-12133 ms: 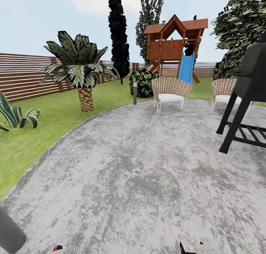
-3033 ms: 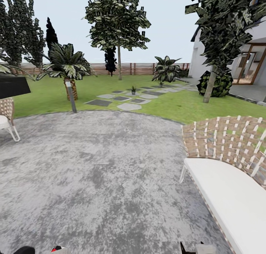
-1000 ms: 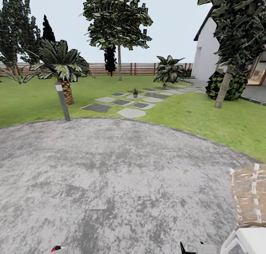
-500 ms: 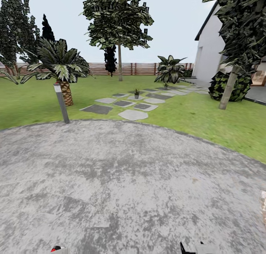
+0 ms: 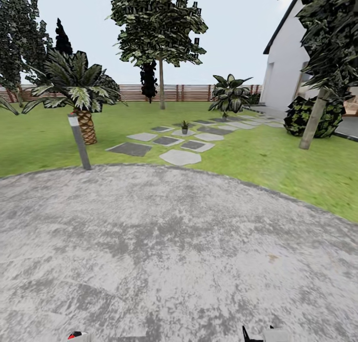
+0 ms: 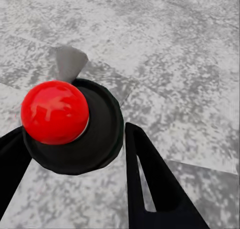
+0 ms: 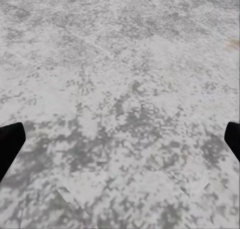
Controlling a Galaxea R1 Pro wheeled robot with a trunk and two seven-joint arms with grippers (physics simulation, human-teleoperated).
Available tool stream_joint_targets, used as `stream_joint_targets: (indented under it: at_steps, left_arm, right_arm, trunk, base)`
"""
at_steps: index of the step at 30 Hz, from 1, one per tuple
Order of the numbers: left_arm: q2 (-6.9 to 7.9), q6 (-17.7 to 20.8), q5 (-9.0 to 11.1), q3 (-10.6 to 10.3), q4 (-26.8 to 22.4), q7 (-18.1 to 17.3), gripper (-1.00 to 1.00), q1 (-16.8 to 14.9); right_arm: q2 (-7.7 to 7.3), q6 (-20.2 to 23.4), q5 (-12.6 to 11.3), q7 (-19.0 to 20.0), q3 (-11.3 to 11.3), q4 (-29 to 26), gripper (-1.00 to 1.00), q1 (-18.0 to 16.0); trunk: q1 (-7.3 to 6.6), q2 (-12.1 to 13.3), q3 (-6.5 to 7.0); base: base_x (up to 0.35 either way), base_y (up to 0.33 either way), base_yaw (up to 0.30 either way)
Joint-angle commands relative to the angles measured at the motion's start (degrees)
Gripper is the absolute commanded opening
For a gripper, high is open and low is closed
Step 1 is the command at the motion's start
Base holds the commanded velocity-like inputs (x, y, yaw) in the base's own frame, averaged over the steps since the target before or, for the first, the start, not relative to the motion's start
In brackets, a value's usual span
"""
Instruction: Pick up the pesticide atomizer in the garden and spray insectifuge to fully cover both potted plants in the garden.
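Note:
In the left wrist view the pesticide atomizer (image 6: 95, 134), a dark cylinder with a round red top (image 6: 55, 111), sits between the two black fingers (image 6: 155, 184) of my left gripper (image 6: 72, 134), which is shut on it. A red speck of the atomizer (image 5: 74, 335) shows at the head view's bottom edge. My right gripper (image 7: 120, 141) is open over bare patio, its fingertips (image 7: 10, 144) far apart. One small potted plant (image 5: 184, 127) stands far ahead among the stepping stones (image 5: 180, 157) on the lawn.
I am on the round grey patio (image 5: 164, 242). A grey lamp post (image 5: 79, 141) stands at its far left rim, with a palm (image 5: 82, 90) behind it. A broad-leaved shrub (image 5: 228, 94), a tree (image 5: 160, 28), the slatted fence (image 5: 184, 92) and a white house (image 5: 286, 68) lie beyond.
The camera has moved on: the wicker chair has slid out of the picture at the right, and the stepping stones sit slightly nearer. The atomizer stays in the left gripper.

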Motion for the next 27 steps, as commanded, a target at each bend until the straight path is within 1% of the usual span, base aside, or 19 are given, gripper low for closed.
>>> stream_joint_targets:
  at_steps: [1, 27]
  left_arm:
    - [0.01, -0.17, 0.59, -0.05, 0.05, -0.28, -1.0, -0.03]
    - [0.01, -0.15, 0.59, -0.01, 0.04, -0.27, -1.0, -0.03]
  right_arm:
    - [0.0, -0.17, 0.09, -0.01, -0.09, 0.03, 1.0, -0.03]
    - [0.0, -0.17, 0.11, -0.01, -0.09, 0.05, 1.0, -0.03]
  trunk:
    - [0.02, -0.02, -0.05]
    - [0.02, -0.02, -0.05]
  base:
    - [0.338, 0.0, 0.0]
    - [0.338, 0.0, 0.0]
